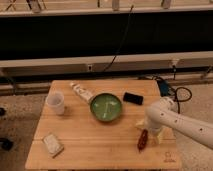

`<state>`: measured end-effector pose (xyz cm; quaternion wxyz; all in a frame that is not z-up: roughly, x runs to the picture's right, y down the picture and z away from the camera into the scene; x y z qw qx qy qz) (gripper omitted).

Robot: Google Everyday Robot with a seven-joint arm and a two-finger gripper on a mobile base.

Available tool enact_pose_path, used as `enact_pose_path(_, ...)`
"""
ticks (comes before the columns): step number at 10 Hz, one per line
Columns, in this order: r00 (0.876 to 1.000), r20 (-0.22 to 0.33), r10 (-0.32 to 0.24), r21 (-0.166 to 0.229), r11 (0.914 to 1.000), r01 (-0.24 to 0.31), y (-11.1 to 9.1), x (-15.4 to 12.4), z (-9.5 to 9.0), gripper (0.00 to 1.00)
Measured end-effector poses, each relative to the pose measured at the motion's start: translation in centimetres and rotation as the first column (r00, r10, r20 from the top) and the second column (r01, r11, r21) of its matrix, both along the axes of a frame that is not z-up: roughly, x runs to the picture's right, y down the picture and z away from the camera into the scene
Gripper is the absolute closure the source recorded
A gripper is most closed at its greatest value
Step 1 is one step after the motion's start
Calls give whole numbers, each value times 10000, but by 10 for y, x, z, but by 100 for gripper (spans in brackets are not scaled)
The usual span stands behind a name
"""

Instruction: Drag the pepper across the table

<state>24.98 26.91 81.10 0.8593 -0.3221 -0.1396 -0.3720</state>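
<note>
The pepper (142, 140) lies on the table (90, 145) close to the right edge, toward the front right corner. The gripper (149, 130) is positioned directly beside the pepper's upper end. Gripper state: open. A green pan (106, 106) occupies the table centre.

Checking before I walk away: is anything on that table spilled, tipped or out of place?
Nothing stands out. The cup and green pan sit upright, and the hand is by the pepper near the table's logo corner.
</note>
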Motion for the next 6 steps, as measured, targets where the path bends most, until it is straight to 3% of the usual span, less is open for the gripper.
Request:
enact_pose_path(4,9914,1275,-304,431,9988,251,-1,-4,-8,20)
enact_pose_path(6,9888,1464,-293,518,9984,219,0,-5,-11,20)
